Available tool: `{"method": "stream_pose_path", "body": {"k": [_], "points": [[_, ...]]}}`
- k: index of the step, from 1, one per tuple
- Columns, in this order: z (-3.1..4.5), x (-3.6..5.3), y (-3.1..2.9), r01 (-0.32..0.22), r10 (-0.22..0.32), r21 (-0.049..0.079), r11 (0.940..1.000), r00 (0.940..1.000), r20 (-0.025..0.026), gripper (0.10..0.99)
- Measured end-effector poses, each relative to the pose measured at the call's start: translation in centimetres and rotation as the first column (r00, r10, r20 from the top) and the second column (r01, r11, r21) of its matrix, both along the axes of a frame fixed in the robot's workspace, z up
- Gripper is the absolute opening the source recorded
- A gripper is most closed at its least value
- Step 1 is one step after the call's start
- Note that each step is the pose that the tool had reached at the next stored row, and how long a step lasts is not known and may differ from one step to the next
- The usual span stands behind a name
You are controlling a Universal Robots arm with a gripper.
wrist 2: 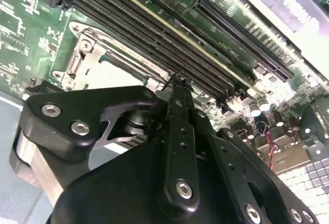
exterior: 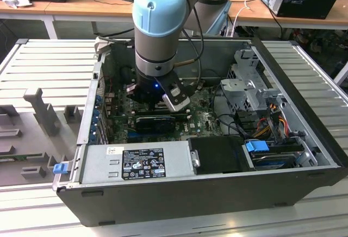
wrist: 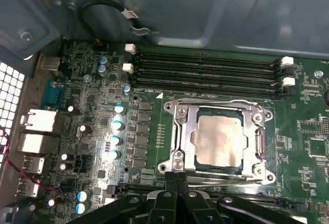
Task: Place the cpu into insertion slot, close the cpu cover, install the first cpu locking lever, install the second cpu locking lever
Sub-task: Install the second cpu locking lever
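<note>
- Green motherboard (wrist: 216,59) lies flat inside the open grey computer case (exterior: 304,139), which sits on the ribbed metal surface (exterior: 49,63) you see in the exterior view.
- Your arm (exterior: 163,25) reaches straight down into the case, with the gripper (wrist: 176,183) low over the board.
- You can see the jaws brought together, tips touching, with nothing between them; in the first wrist view they sit just beside the near edge of the insertion slot (wrist: 180,112).
- The cpu (wrist: 218,142) already lies in the insertion slot, its pale metal face up and framed by the slot's silver rim.
- The cpu cover (wrist: 186,139) looks to lie down flat around the chip, its square window showing the chip's face; you cannot tell from these views whether either locking lever is latched.
- In the second wrist view, the slot (wrist 2: 82,59) shows past the black gripper body, partly hidden by it.
- Four long black memory slots (wrist: 205,70) run alongside the slot on the side away from the jaws.
- A silver power supply (exterior: 136,163) fills the case's near edge in the exterior view, with a blue clip (exterior: 256,146) and drive bay toward the exterior view's right.
</note>
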State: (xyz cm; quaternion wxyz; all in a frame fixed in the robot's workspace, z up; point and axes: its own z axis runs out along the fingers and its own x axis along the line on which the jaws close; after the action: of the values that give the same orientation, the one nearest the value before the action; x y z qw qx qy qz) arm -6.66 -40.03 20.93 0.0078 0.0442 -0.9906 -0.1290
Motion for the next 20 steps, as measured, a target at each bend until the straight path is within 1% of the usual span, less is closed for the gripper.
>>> {"method": "stream_pose_path", "body": {"k": [1,2,4,6,8,14,15,17,19,20], "points": [[-0.11,-0.07,-0.14,-0.004,0.004,0.004,1.0000,1.0000,0.0001,0.106],[-0.22,-0.21,-0.33,-0.007,0.007,0.013,0.9999,1.0000,0.0000,0.106],[-0.52,-0.36,-0.61,-0.013,0.013,0.043,0.9990,0.9999,0.0003,0.106],[-0.66,-0.42,-0.71,-0.015,0.015,0.055,0.9984,0.9999,0.0006,0.106],[-0.76,-0.43,-0.75,-0.016,0.016,0.061,0.9980,0.9999,0.0006,0.106],[-1.08,-0.43,-0.75,-0.017,0.017,0.071,0.9974,0.9999,0.0009,0.106],[-1.25,-0.44,-0.77,-0.017,0.017,0.071,0.9973,0.9999,0.0004,0.106],[-1.46,-0.43,-0.62,-0.017,0.017,0.078,0.9968,0.9999,0.0010,0.106],[-1.71,-0.73,-0.54,-0.018,0.018,0.082,0.9965,0.9998,0.0009,0.106],[-1.40,-0.80,-0.53,-0.018,0.018,0.083,0.9964,0.9998,0.0013,0.106]]}}
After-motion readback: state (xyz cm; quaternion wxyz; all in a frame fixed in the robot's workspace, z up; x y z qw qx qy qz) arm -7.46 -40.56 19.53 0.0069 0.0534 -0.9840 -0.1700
